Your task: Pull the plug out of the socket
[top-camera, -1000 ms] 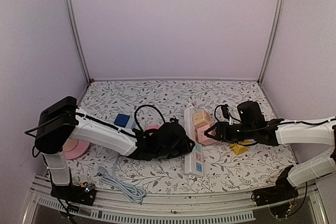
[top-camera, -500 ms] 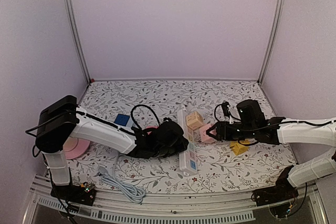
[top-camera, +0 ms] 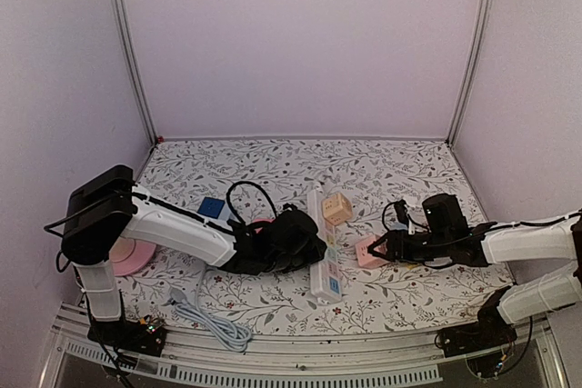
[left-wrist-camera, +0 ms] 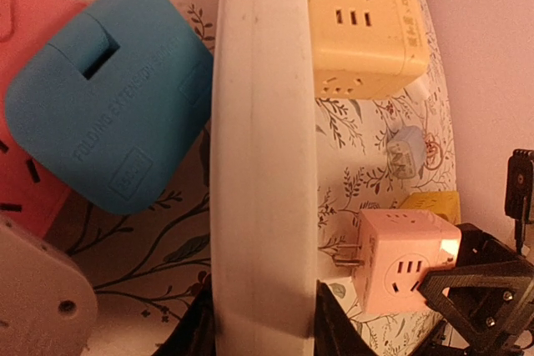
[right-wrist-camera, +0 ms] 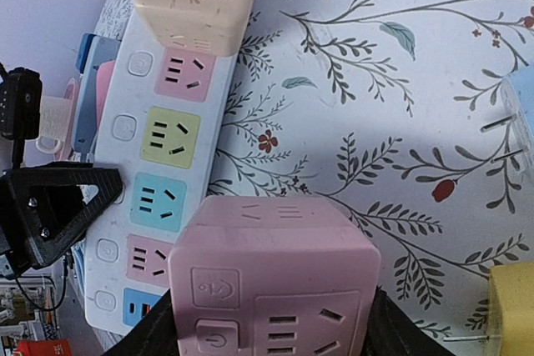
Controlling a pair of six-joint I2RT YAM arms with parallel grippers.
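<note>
Looking down from the top camera, I have the left gripper (top-camera: 307, 244) clamped narrow across the white power strip (top-camera: 325, 283), about midway along its length; my left wrist view shows the dark fingers on either side of the strip's edge. The right gripper (top-camera: 378, 248) is closed around the pink cube plug (top-camera: 366, 251), with a finger on each side of it, as the right wrist view shows. That plug is out of the socket. It sits just right of the strip, and its metal prongs (left-wrist-camera: 344, 256) are bare and point left toward the strip's edge. I cannot tell whether the tips touch the casing.

A beige cube plug (top-camera: 338, 208) is seated at the far end of the strip. Left of the strip lie a blue folding adapter (top-camera: 212, 207) and, nearer the left arm's base, a pink disc (top-camera: 130, 258). A pale coiled cable (top-camera: 211, 317) rests at the near edge of the floral table (top-camera: 273, 165). Beyond the pink plug, the left wrist view also picks up a small pale blue plug (left-wrist-camera: 405, 149) and a yellow block (left-wrist-camera: 434, 204).
</note>
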